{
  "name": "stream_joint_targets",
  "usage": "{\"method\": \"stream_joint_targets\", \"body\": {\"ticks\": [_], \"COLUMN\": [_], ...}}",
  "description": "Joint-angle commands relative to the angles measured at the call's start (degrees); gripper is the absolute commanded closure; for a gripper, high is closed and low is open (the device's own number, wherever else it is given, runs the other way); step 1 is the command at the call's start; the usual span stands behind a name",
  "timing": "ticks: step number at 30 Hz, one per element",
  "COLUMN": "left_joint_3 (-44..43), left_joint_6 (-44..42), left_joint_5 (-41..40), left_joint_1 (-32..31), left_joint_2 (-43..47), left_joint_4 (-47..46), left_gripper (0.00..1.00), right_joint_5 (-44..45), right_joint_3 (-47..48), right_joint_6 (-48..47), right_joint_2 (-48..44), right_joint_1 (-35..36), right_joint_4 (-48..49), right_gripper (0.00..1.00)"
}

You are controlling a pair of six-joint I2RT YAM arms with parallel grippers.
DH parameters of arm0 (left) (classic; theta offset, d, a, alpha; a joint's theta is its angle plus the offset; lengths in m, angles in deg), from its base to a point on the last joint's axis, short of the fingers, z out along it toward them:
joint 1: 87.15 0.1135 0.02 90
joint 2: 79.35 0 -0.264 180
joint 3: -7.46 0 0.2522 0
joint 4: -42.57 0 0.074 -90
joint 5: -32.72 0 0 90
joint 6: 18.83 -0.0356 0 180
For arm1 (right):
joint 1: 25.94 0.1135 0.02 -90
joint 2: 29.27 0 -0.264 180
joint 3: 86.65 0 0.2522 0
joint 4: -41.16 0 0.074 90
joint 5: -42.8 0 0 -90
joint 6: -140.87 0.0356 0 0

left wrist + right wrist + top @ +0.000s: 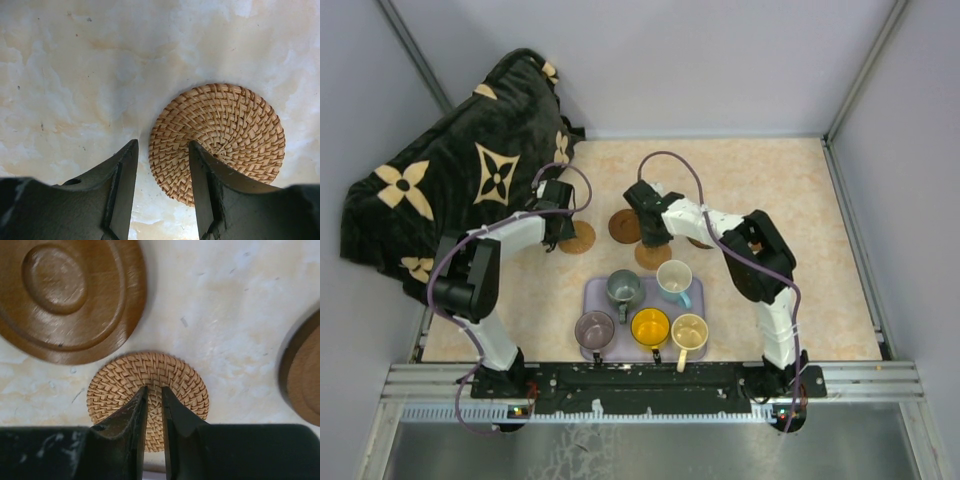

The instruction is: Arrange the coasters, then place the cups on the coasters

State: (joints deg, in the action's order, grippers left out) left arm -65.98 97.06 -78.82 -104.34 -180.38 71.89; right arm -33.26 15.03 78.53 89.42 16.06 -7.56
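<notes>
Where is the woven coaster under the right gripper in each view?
Top external: woven coaster mid-frame, just below the right gripper.
Left wrist: absent; it shows a second woven coaster.
Right wrist: low centre, under the gripper.
Shared landmark: the dark wooden coaster beside it.

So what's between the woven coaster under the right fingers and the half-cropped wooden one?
Bare tabletop only, woven coaster to wooden coaster, per the right wrist view.

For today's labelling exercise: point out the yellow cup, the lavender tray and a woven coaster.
yellow cup [650, 326], top view, its inside
lavender tray [595, 290], top view, bare corner
woven coaster [222, 132], left wrist view, its middle
</notes>
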Motion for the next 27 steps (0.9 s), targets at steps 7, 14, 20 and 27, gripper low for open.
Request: {"method": "stream_joint_targets", "body": {"ticks": [7,14,20,27], "left_joint_3": [-2.10,-3.34,-5.24,-7.14], "left_joint_6": [-0.02,-0.39,-0.46,0.34], "left_joint_5": [0.62,0.08,-0.34,-0.44], "left_joint_1": [0.23,0.23,0.26,0.32], "left_joint_2": [-2.56,-3.83,-5.34,-6.74], "left_joint_4": [1.61,1.67,1.88,2.60], "left_gripper": [0.48,0.48,0.48,0.48], "right_joint_5": [4.73,6.39,5.45,3.83], "right_joint_3": [4.65,13.19,18.33,19.98], "right_joint_6": [-1.21,-2.50,-3.08,-3.98], "right_joint_2": [7.08,12.52,16.35,17.38], "right_joint_1": [-6.65,-8.16,-9.34,-9.39], "right_joint_4": [-2.83,-5.25,-5.85,-5.42], "right_gripper": [0.82,0.83,0.83,0.83]}}
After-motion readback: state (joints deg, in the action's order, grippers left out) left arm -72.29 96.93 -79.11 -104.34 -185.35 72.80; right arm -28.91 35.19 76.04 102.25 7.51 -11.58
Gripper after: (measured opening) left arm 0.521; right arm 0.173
